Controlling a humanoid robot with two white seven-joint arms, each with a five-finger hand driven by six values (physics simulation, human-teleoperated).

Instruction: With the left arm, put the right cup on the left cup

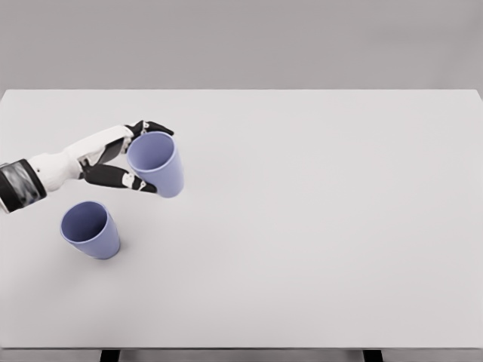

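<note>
- Our left hand (124, 154) has its fingers (121, 179) curled around one cup (157, 164), gripping its left side.
- We hold it mouth-up, slightly tilted.
- The other cup (90, 229) stands on the table (317, 226), nearer and to the left.

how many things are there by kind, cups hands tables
cups: 2, the held cup and the standing cup, both blue-violet
hands: 1, the left hand
tables: 1, the white table
total: 4
</note>
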